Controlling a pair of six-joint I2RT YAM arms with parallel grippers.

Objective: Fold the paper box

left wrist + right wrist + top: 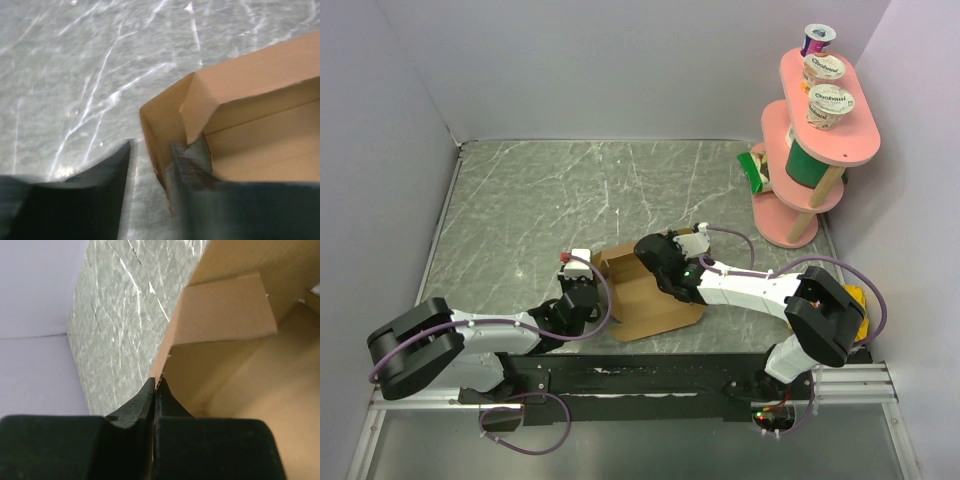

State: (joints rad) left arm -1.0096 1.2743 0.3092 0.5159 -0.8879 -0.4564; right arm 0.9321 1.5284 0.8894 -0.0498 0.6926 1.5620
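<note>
table (570, 190): grey-green marbled top with white veins, pale walls on three sides
box (650, 300): plain brown cardboard, partly folded, lies on the table near its front edge, just ahead of the arm bases
box walls: left wall stands upright; at the far left corner a flap (200, 107) bends inward against the far wall; bottom panel lies flat, open to the top
left pincer (153, 146): open, straddles the upright left wall near that corner
left fingers: one finger (100, 195) outside the box, with a strip of table showing between it and the cardboard; the other finger (192, 167) inside, close against the wall
right pincer (156, 386): closed tight on the thin edge of a box wall, cardboard pinched between the two tips
right pincer from above: sits over the far right part of the box
left arm (490, 330): comes in low from the left, ends at the box's left side
right arm (750, 290): reaches in from the right, across to the box
rack (860, 135): pink, three tiers, stands at the far right corner, well apart from the box
cups (828, 105): three, in a row on the rack's top tier
unclear: which wall the right pincer holds, hidden under the wrist in the top view
</note>
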